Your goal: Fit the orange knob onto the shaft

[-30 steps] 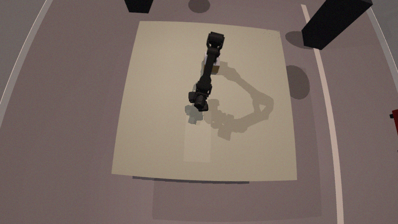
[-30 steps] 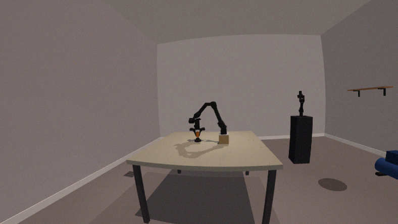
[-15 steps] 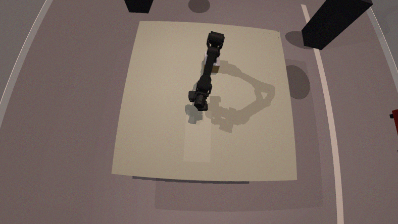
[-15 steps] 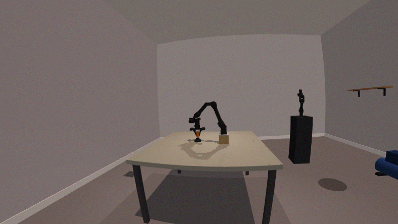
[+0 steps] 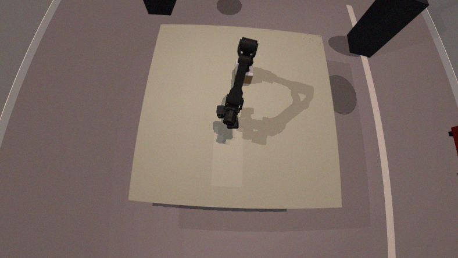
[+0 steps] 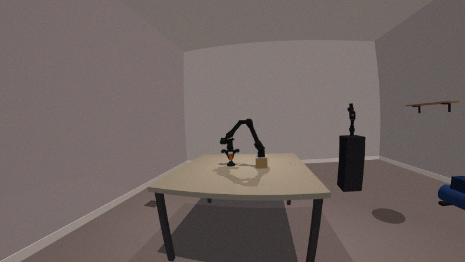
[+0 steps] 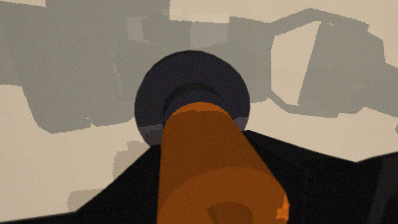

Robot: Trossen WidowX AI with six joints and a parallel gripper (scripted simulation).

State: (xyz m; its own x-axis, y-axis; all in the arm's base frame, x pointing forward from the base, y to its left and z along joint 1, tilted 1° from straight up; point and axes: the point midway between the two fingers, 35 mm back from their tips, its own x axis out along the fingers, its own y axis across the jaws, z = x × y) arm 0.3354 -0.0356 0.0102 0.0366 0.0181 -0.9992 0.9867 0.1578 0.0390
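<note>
The orange knob (image 6: pixel 230 156) (image 7: pixel 200 150) is upright between the fingers. My gripper (image 6: pixel 230 158) is shut on it and points down. The round dark pedestal (image 6: pixel 231 164) (image 7: pixel 192 67) stands on the table right below the knob. In the wrist view the knob's lower end overlaps the pedestal's raised middle. The shaft is hidden behind the knob, and I cannot tell how far the knob sits over it. In the top view the arm hides both knob and pedestal.
The arm's base stands on a tan block (image 6: pixel 261 162) (image 5: pixel 248 79) on the table (image 5: pixel 179 128) (image 6: pixel 195 182), to the right of the pedestal in the exterior view. The arm's shadow falls across the table. A black pillar (image 6: pixel 351 162) with another arm on it stands beyond the table.
</note>
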